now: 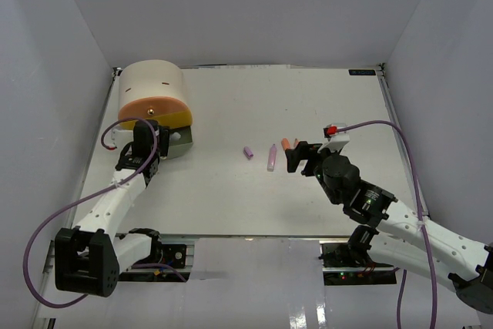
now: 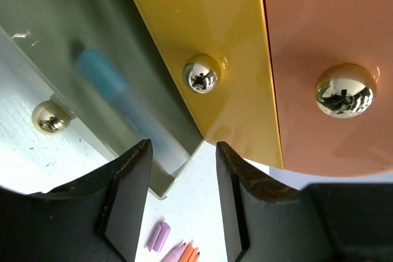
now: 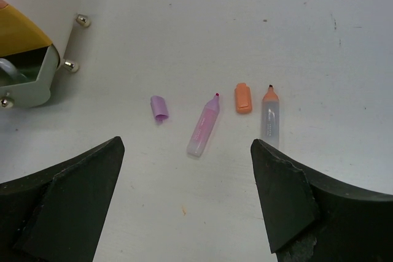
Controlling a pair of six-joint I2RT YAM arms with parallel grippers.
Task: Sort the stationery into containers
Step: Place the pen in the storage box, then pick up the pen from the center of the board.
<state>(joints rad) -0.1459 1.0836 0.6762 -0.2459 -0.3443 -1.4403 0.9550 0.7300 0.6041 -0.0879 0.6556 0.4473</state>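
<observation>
The beige cabinet (image 1: 150, 86) stands at the far left with its peach-orange (image 2: 331, 41) and yellow (image 2: 202, 16) drawers in and its grey-green drawer (image 2: 73, 41) pulled out. A blurred blue marker (image 2: 101, 75) lies inside that drawer. My left gripper (image 2: 183, 148) hangs open and holds nothing, just in front of the drawer fronts (image 1: 150, 125). Mid-table lie a purple cap (image 3: 159, 108), a pink marker (image 3: 204, 128), an orange cap (image 3: 243, 98) and an orange-tipped marker (image 3: 270, 118). My right gripper (image 3: 187, 145) is wide open just short of them (image 1: 299, 156), touching none.
White walls (image 1: 62, 44) close in the table (image 1: 308, 98) on the left, back and right. Purple cables (image 1: 400, 136) loop off both arms. The open grey-green drawer (image 3: 31, 84) juts out toward the table's front edge.
</observation>
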